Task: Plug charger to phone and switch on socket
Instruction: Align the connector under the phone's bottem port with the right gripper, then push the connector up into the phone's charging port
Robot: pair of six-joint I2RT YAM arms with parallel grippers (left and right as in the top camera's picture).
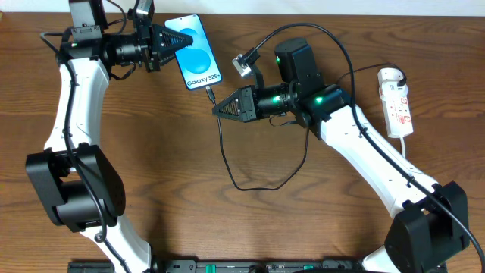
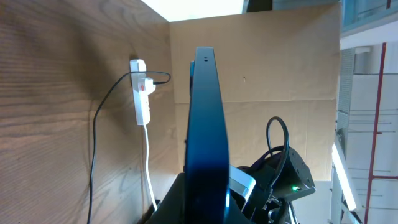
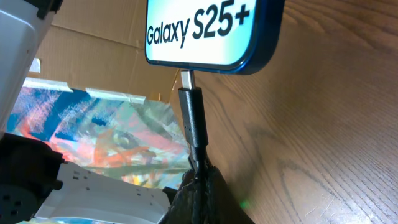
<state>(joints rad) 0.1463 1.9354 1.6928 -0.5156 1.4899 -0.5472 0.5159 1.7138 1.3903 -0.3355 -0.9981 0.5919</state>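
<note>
The phone (image 1: 195,51) is held above the back of the wooden table, blue screen up, reading "Galaxy S25+". My left gripper (image 1: 168,44) is shut on its left edge; in the left wrist view the phone (image 2: 206,124) shows edge-on, rising from between the jaws. The charger's black plug (image 1: 210,94) sits at the phone's bottom edge. My right gripper (image 1: 217,108) is shut on the cable just behind it. In the right wrist view the plug (image 3: 191,115) has its metal tip touching the phone's (image 3: 205,31) bottom port. The white socket (image 1: 395,101) lies at the far right.
The charger's black cable (image 1: 250,182) loops across the middle of the table and passes under the right arm toward the socket. The socket's white cord (image 1: 405,148) trails toward the front. Cardboard walls stand at the sides of the table.
</note>
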